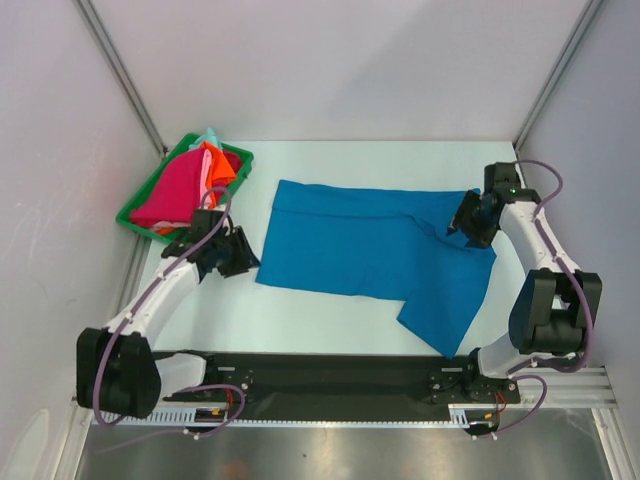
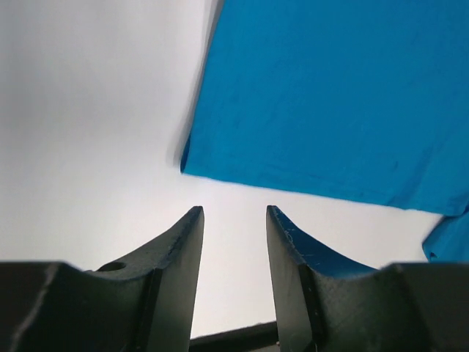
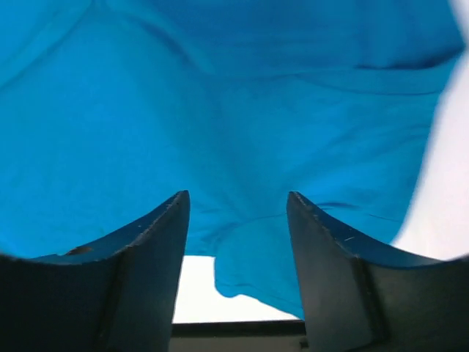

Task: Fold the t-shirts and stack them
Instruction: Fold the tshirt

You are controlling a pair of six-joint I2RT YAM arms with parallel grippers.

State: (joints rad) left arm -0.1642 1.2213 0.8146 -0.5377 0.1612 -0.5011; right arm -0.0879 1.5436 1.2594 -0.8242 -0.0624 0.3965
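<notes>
Blue t-shirt (image 1: 360, 245) lies beneath right hand (image 1: 458, 228).

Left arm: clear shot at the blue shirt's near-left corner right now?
Probably yes. The left gripper is open and aimed at the blue t-shirt, with only bare table between its fingertips and that corner. Nothing seen blocks the way.

Both reach forward, jaws parted
The left gripper (image 2: 233, 213) sits low, empty; the right gripper (image 3: 236, 198) angles inward, empty.
</notes>
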